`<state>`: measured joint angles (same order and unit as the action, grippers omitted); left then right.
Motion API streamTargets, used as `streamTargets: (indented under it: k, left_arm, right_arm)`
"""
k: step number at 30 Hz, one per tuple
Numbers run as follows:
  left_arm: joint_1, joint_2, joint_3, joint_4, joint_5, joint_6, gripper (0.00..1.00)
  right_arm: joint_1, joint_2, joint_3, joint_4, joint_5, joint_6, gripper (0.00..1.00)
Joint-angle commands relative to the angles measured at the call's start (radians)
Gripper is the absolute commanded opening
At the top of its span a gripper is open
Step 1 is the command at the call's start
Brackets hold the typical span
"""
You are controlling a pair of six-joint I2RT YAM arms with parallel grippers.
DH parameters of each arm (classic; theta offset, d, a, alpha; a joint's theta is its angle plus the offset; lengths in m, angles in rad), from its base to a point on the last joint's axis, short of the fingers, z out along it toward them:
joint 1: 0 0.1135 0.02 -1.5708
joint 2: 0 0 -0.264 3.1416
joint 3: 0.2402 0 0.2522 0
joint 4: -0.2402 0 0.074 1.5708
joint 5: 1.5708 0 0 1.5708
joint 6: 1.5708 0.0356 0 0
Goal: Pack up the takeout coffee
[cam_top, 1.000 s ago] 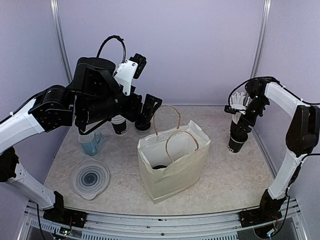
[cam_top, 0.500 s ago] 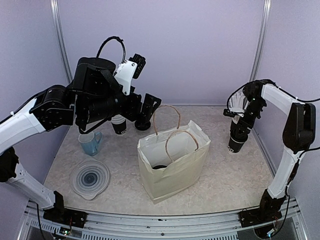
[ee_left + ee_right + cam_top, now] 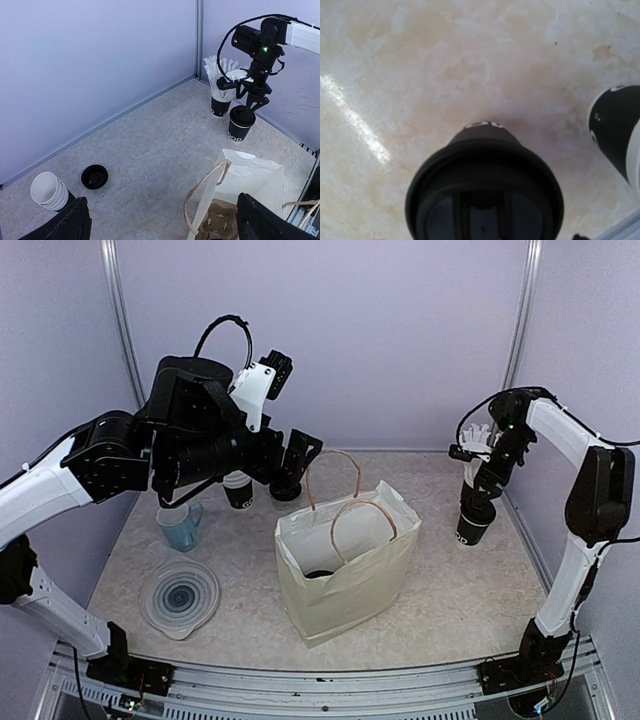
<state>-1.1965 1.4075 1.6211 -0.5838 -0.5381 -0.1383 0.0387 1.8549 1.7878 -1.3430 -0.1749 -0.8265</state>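
A lidded black takeout cup [image 3: 473,523] with white lettering stands on the table at the right; it also shows in the left wrist view [image 3: 241,125]. My right gripper [image 3: 487,476] hovers just above its lid, fingers spread [image 3: 254,102], holding nothing. In the right wrist view the lid [image 3: 484,192] fills the lower frame and my fingers are out of view. The brown pulp carrier tray [image 3: 217,222] lies inside the white paper bag [image 3: 345,565]. My left gripper [image 3: 297,452] is raised high behind the bag, wide open and empty [image 3: 167,225].
A loose black lid [image 3: 94,176] and a stack of lidless cups [image 3: 49,191] sit at the back left. A black cup of white straws [image 3: 481,443] stands behind the lidded cup. A blue mug [image 3: 182,525] and a clear round lid [image 3: 180,597] lie front left.
My right gripper has risen a little off the lidded cup's top. The cup, the bag and the left arm have not moved.
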Motion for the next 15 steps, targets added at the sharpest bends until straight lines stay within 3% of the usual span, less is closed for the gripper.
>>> streamTargets:
  k: [1, 15]
  left_arm:
    - [0.010, 0.001, 0.004, -0.002, 0.005, -0.007, 0.98]
    - [0.011, 0.002, -0.007, -0.018, 0.016, -0.018, 0.98]
  right_arm:
    - [-0.015, 0.009, -0.003, -0.018, 0.027, 0.000, 0.81]
    - [-0.019, 0.085, -0.022, -0.018, 0.016, 0.009, 0.81]
